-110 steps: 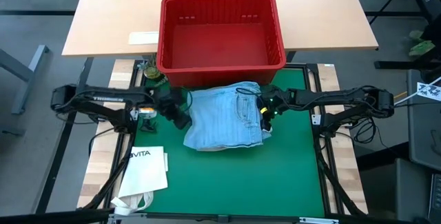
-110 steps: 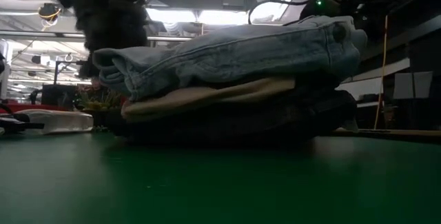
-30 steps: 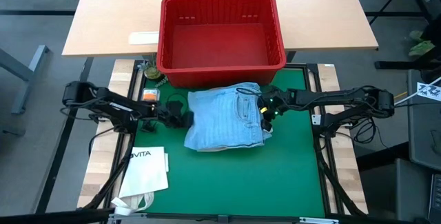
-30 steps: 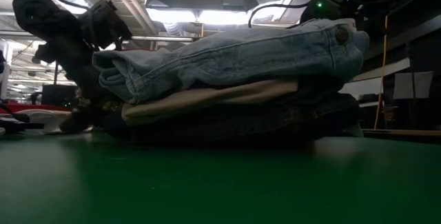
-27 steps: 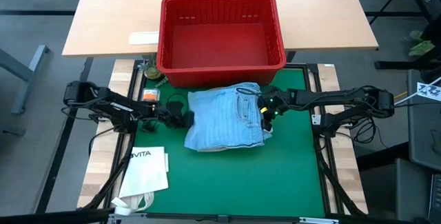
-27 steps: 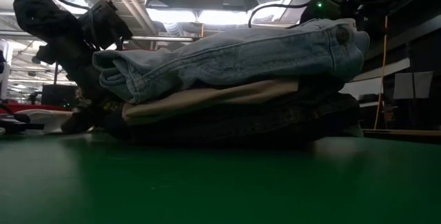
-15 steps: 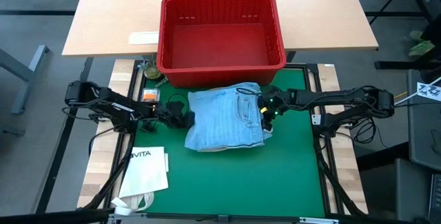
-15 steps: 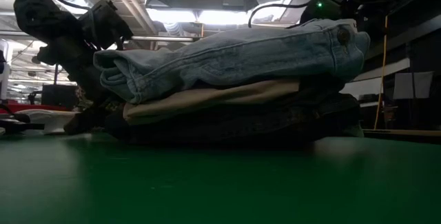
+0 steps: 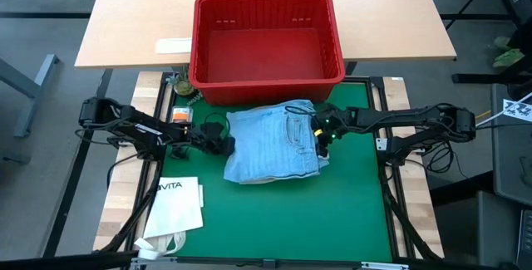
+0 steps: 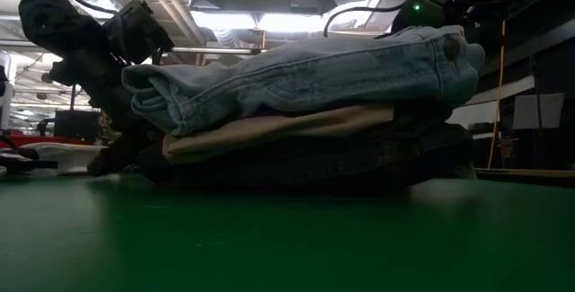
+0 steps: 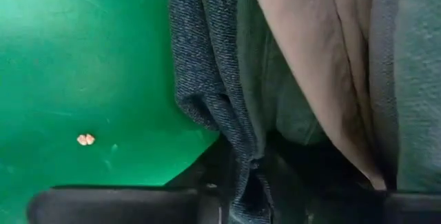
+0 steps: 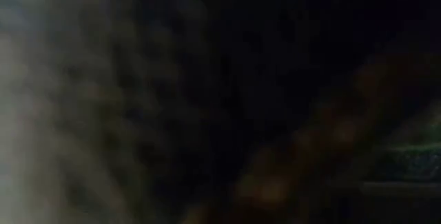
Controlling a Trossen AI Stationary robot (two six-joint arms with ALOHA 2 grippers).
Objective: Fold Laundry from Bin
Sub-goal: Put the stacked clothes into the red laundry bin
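stack: four folded garments piled on the green mat (image 9: 349,220), just in front of the red bin (image 9: 266,41)
top layer: light blue denim jeans (image 9: 273,141), waistband button towards the right arm in the low view (image 10: 296,72)
under it: khaki-tan garment (image 10: 269,126), then dark navy-grey trousers (image 10: 359,159); a dark green layer shows between them in the left wrist view (image 11: 275,86)
bin: on the mat's far edge against the wooden table (image 9: 133,12), nothing visible inside
left hand (image 9: 223,144): low on the mat at the stack's left edge, touching it; wrist view shows the fingers (image 11: 117,205) pinched on a fold of the navy-grey trousers (image 11: 207,79) at the bottom of the stack
right hand (image 9: 318,134): pressed into the stack's right edge, beside the jeans waistband; wrist view is just dark cloth up close, cannot tell whether it's clenched or released
paper bag (image 9: 174,208): white, printed VITA, lying flat on the mat's left near corner, well apart from the stack
small crumb (image 11: 85,139): on the mat near the stack's left edge
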